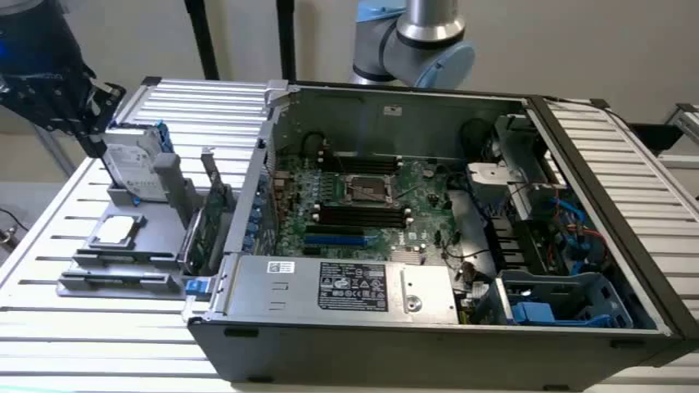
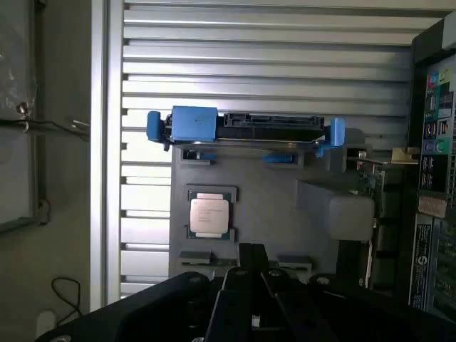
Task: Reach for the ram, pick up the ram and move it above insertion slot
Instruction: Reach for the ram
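Note:
My dark gripper (image 1: 78, 123) hangs high over the far end of the grey parts holder (image 1: 77, 260), at the exterior view's left. In the wrist view its fingers (image 2: 251, 249) look pressed together with nothing between them, over the holder's near edge (image 2: 271, 206). The ram is hidden: no thin green stick shows, and my fingers cover the gap between two small grey brackets (image 2: 196, 255). The long black memory slots (image 1: 361, 214) lie on the motherboard inside the open computer case (image 1: 361, 286), well to the exterior view's right of the gripper.
On the holder stand a silver hard drive with blue rails (image 1: 133, 168) (image 2: 246, 128), a square processor chip (image 1: 118, 232) (image 2: 209, 214) and a wider green expansion card (image 1: 209, 225) next to the case wall. Slatted metal table (image 1: 87, 344) runs all around.

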`<state>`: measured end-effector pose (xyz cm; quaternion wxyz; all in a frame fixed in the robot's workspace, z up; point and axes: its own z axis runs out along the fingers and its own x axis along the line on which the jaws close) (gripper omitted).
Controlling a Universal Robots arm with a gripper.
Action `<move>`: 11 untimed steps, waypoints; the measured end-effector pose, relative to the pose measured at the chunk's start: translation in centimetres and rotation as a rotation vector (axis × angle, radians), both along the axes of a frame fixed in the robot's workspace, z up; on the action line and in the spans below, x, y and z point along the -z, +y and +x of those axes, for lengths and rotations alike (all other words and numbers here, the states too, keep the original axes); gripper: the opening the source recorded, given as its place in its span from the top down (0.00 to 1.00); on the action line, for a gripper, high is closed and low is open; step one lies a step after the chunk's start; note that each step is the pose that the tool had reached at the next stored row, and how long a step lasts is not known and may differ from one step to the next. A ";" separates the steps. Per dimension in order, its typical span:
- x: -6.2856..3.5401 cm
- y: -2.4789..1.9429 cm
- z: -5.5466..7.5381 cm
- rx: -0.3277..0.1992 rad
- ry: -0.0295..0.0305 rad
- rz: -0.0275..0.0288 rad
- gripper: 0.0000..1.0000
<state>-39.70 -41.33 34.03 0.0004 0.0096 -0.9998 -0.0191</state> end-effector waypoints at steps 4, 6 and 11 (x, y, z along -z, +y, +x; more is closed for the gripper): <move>0.00 0.00 0.0 0.000 0.0000 0.0000 0.89; 0.00 0.00 0.0 0.000 0.0000 0.0000 0.89; 0.00 0.00 0.0 0.000 0.0000 0.0000 0.89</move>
